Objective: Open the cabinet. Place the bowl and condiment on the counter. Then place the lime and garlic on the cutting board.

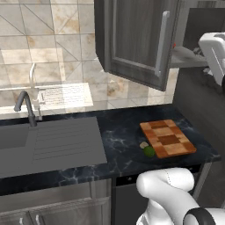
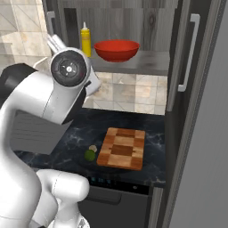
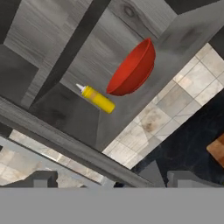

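The cabinet (image 2: 133,62) stands open, its left door (image 1: 136,39) swung out over the counter (image 1: 123,132). On its shelf sit the red bowl (image 2: 116,50) (image 3: 133,70) and, just left of it, the yellow condiment (image 2: 85,41) (image 3: 98,98). My gripper (image 3: 114,179) is open and empty, some way in front of the shelf and pointing at both. The cutting board (image 1: 168,138) (image 2: 122,148) lies bare on the counter. The lime (image 1: 149,151) (image 2: 90,155) and garlic (image 1: 143,144) (image 2: 93,148) rest side by side just off its left edge.
A grey sink (image 1: 13,136) with drainboard (image 1: 66,140) and a dark faucet (image 1: 26,105) takes up the counter's left half. The right cabinet door (image 2: 182,53) hangs open beside a tall dark panel (image 2: 209,133). My own arm (image 2: 49,102) blocks the left of the right base view.
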